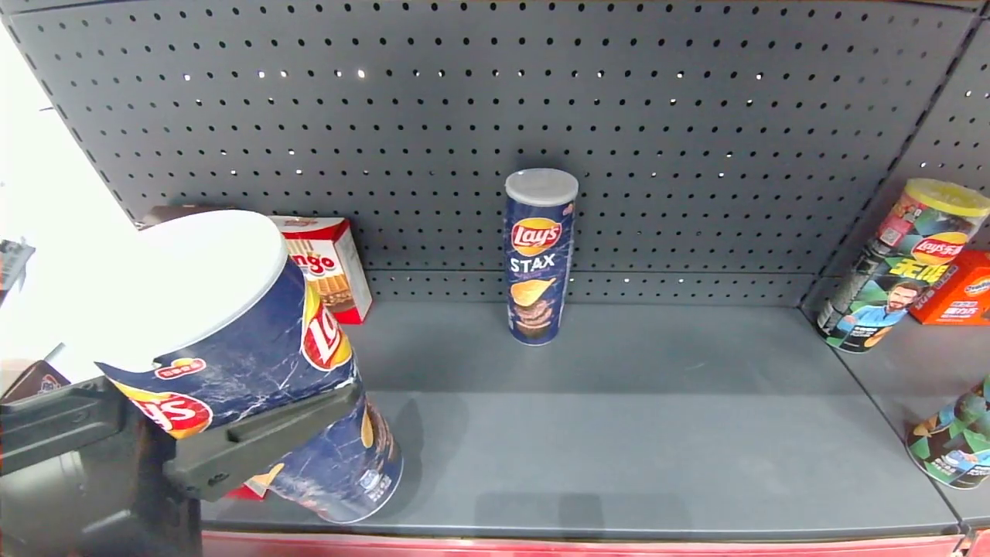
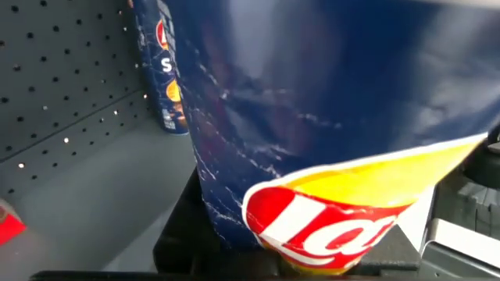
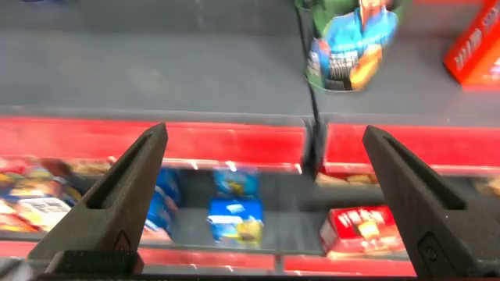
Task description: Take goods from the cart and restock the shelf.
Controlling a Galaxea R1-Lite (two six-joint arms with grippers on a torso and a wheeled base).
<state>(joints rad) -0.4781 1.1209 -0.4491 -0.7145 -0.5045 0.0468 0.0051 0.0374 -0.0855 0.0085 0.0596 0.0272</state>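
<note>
At the front-left corner of the grey metal shelf deck [image 1: 619,433], the left gripper [image 1: 259,437] was clamped across the lower half of a dark blue marbled crisp canister with a white plastic lid [image 1: 232,333]. One black finger was seen crossing its front; the other was hidden behind it. Long axis was near upright but leaning: lid end up and to the left, base end down at the deck, just behind the red front strip [image 1: 541,545]. Whether the base was touching the deck could not be told. Fingers of the right gripper [image 3: 264,133] were spread wide with nothing between them, facing the shelf's front edge farther right, so the left arm was judged the only one placed for the set-down.

Key relation for the next move: bare deck lay behind and to the right of the held canister. Lean would need to be taken out before release, else a topple was judged likely.

Farther back, a red and white cardboard box [image 1: 332,267] was standing just behind the held canister, against the dark grey pegboard back panel [image 1: 495,116]. A matching blue canister with a grey lid [image 1: 539,259] was standing upright at back centre, well apart. Farthest right, in the next bay, a green canister with a yellow lid [image 1: 897,271] and an orange box [image 1: 955,290] were sitting side by side.
</note>
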